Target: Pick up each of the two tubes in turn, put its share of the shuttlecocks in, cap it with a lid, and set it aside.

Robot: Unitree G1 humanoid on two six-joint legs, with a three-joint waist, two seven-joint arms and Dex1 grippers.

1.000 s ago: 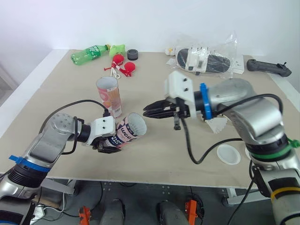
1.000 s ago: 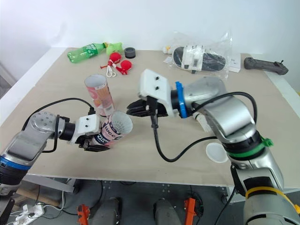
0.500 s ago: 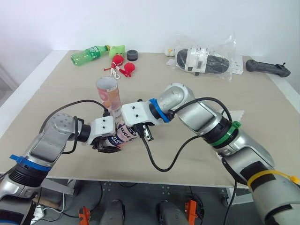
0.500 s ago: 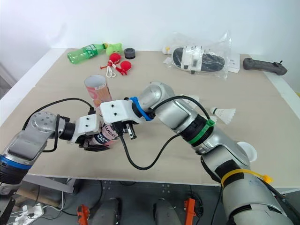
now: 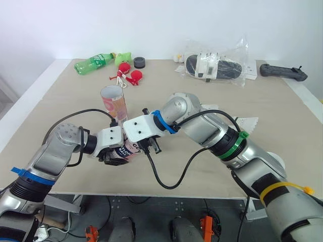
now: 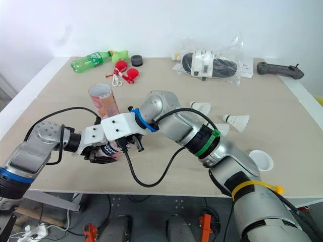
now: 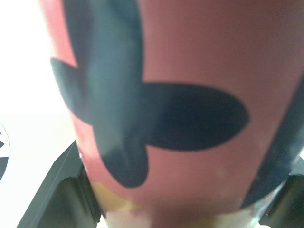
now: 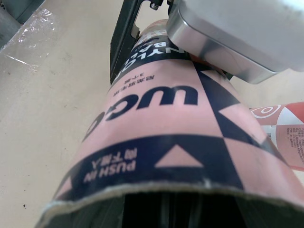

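The left gripper (image 5: pixel 113 157) is clamped on the lower end of a pink tube (image 5: pixel 125 149); the left wrist view shows one black finger (image 7: pixel 66 187) pressed against each side of the tube wall. This held tube is tilted, clear of the table (image 5: pixel 65 103), just in front of the standing tube (image 5: pixel 113 103), with its open mouth facing right. The right gripper (image 5: pixel 138 140) is at that mouth; whether it has hold of anything cannot be told. A white lid (image 6: pixel 261 160) lies well to the right of the standing tube, near the front edge. Three shuttlecocks (image 6: pixel 201 106) (image 6: pixel 237 120) lie to the right of the standing tube, beyond the right arm. Behind the standing tube lie red items (image 5: pixel 128 75), a green bottle (image 5: pixel 96 61), a black disc (image 5: pixel 139 62), and farther right a plastic bag (image 5: pixel 217 63).
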